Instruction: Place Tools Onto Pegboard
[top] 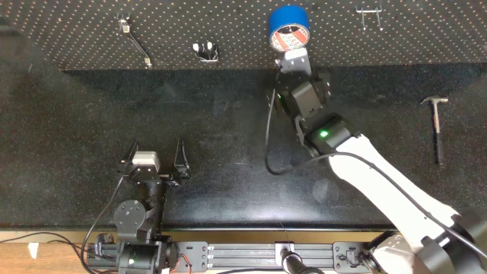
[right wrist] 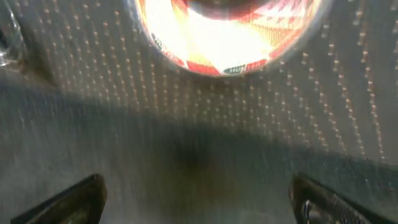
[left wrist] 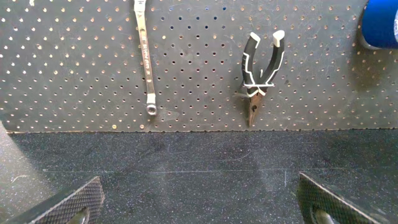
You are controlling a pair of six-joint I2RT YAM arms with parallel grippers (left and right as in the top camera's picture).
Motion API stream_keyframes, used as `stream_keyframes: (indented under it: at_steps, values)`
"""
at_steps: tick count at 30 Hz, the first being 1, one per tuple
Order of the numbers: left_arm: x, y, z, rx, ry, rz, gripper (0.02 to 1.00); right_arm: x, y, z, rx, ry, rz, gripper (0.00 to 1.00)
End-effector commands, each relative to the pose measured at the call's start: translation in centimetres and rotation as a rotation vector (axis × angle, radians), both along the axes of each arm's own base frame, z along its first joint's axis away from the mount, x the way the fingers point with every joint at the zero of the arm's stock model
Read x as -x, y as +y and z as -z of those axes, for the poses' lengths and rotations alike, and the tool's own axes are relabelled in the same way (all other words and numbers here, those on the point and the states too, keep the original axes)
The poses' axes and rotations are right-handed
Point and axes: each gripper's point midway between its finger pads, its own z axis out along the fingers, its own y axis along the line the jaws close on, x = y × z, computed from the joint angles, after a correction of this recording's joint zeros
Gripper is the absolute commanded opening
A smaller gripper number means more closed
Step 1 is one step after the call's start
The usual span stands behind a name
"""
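- The left gripper (top: 156, 161) sits low over the black mat (top: 213, 129), close to its own base. Its fingers are spread wide with nothing between them.
- A hammer (top: 436, 129) lies flat on the mat at the far right, head toward the board, well apart from both arms.
- The right gripper (top: 292, 59) is stretched up to the foot of the pegboard (top: 76, 30), just below a blue tape roll (top: 288, 27). In the right wrist view its fingers (right wrist: 68, 199) stand apart, clamped on nothing, with the roll's open face close ahead.
- The tape roll rests against the pegboard; what holds it there cannot be made out.
- Pliers (left wrist: 260, 74) hang on the board, nose down, handles splayed upward.
- A wrench (left wrist: 144, 59) hangs left of the pliers.
- A bare metal hook (top: 370, 17) juts from the board's upper right.
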Motion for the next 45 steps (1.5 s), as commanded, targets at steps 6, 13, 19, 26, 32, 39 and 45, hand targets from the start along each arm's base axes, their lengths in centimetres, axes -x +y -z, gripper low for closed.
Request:
stream_keyframes:
  at_steps: [6, 13, 19, 26, 32, 39, 45]
  values:
    - [0.1, 0.0, 0.0, -0.016, -0.003, 0.001, 0.996, 6.0, -15.4, 4.0, 0.013, 0.434, 0.252, 0.958]
    - [0.1, 0.0, 0.0, -0.016, -0.003, 0.001, 0.996, 8.0, -26.1, 4.9, 0.002, 0.507, 0.311, 0.958]
    - [0.1, 0.0, 0.0, -0.016, -0.003, 0.001, 0.996, 10.9, -32.3, 6.6, -0.017, 0.568, 0.332, 0.961]
    - [0.1, 0.0, 0.0, -0.016, -0.003, 0.001, 0.996, 12.7, -34.3, 9.2, -0.028, 0.634, 0.216, 0.961]
    - [0.1, 0.0, 0.0, -0.016, -0.003, 0.001, 0.996, 12.6, -34.4, 11.5, 0.0, 0.677, 0.106, 0.961]
    - [0.1, 0.0, 0.0, -0.016, -0.003, 0.001, 0.996, 11.9, -35.0, 13.1, 0.019, 0.683, 0.076, 0.961]
    - [0.1, 0.0, 0.0, -0.016, -0.003, 0.001, 0.996, 12.0, -35.5, 13.8, 0.029, 0.702, 0.089, 0.961]
